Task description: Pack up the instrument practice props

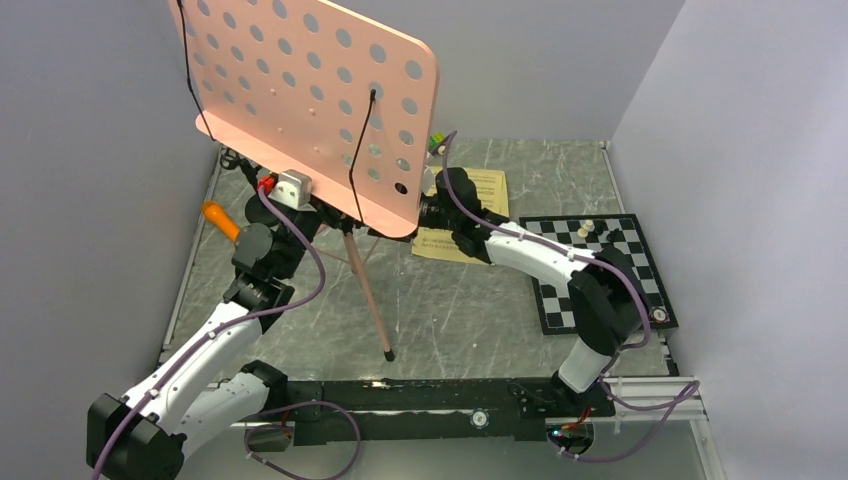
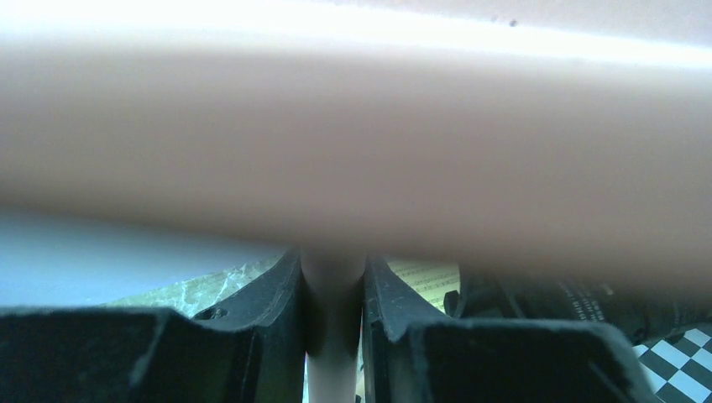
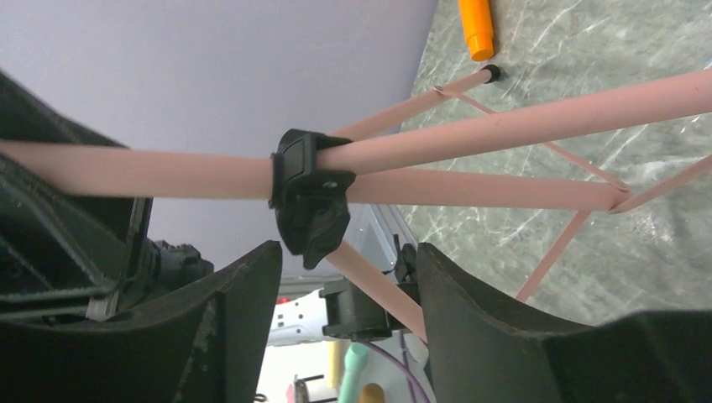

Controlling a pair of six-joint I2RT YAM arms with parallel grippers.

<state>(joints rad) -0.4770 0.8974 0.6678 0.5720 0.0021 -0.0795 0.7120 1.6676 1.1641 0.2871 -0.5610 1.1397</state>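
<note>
— Largest first?
— Marbled counter (image 1: pixel 450 310). Over it, tilted pink music stand (image 1: pixel 310 100), one leg tip touching down at front.
— Held how?
— Gripped by the pole in left claw (image 2: pixel 333 281), shut tight on it.
— And right claw (image 3: pixel 348 252)?
— Spread open, just short of black collar (image 3: pixel 309 197) on the pole; nothing gripped.
— Remainder?
— At right, chessboard (image 1: pixel 645 270). Flat behind right arm, yellow pages (image 1: pixel 488 185), partly hidden. At left edge, orange microphone (image 1: pixel 220 220), beside left arm.
</note>
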